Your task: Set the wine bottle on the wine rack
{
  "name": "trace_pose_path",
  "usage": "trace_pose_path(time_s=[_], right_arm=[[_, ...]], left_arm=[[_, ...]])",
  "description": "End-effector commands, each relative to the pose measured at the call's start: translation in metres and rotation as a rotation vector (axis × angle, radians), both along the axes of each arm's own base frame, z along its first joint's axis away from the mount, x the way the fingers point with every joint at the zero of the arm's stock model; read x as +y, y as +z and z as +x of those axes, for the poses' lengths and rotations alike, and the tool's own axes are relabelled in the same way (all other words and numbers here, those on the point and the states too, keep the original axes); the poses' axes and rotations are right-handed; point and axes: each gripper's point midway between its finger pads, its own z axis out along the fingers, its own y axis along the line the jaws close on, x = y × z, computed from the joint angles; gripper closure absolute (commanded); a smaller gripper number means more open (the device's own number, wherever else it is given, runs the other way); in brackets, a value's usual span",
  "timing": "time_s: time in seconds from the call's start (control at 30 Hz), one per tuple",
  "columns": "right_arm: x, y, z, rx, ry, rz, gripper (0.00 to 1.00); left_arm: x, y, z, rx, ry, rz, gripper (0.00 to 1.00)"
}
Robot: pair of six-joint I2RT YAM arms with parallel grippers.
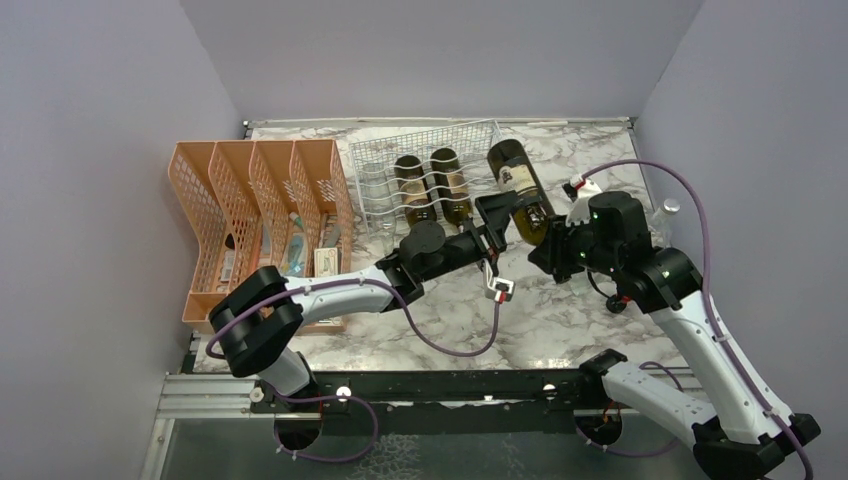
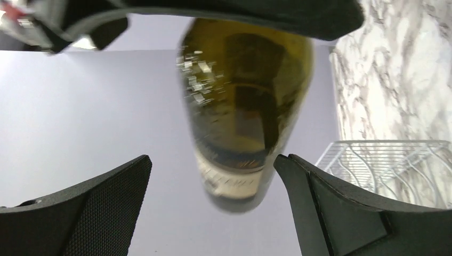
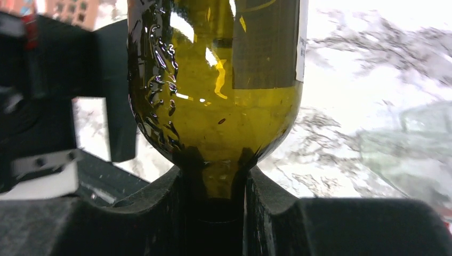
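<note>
Wine bottle (image 1: 520, 190): held tilted at the wine rack's (image 1: 375, 160) three o'clock end, neck clamped in right gripper (image 3: 216, 184). Left gripper (image 2: 213, 170): spread apart around its body. To be lowered level onto the rack's seemingly vacant end.

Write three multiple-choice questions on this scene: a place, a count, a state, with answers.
1. In the top view, the orange organiser stands where?
A) left of the wine rack
B) right of it
C) on it
2. Besides the held one, how many dark bottles lie in the rack?
A) none
B) two
C) five
3. The right hand is:
A) open
B) shut on the neck of the wine bottle
C) shut on nothing
Answers: 1 A, it flanks the rack's left side. 2 B, two lie side by side. 3 B, it clamps the neck.
</note>
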Motion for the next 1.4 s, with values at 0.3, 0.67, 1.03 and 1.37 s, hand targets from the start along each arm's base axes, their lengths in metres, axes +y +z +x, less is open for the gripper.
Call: trace_pose_path(time_s=[0.3, 0.67, 1.03, 1.37], right_arm=[[-0.018, 0.018, 0.023, -0.105, -0.194, 0.029, 0.99], [-0.012, -0.023, 0.008, 0.022, -0.17, 0.033, 0.99], [0.001, -0.067, 0.013, 0.112, -0.157, 0.045, 0.99], [0.014, -0.093, 0.037, 0.11, -0.162, 0.056, 0.99]], left_arm=[[0.038, 0.085, 0.0, 0.265, 0.065, -0.418, 0.01], [0.093, 0.101, 0.026, 0.879, 0.246, -1.002, 0.01], [0.092, 0.067, 0.001, 1.221, 0.248, -0.981, 0.01], [0.094, 0.058, -0.003, 1.28, 0.305, -0.933, 0.01]])
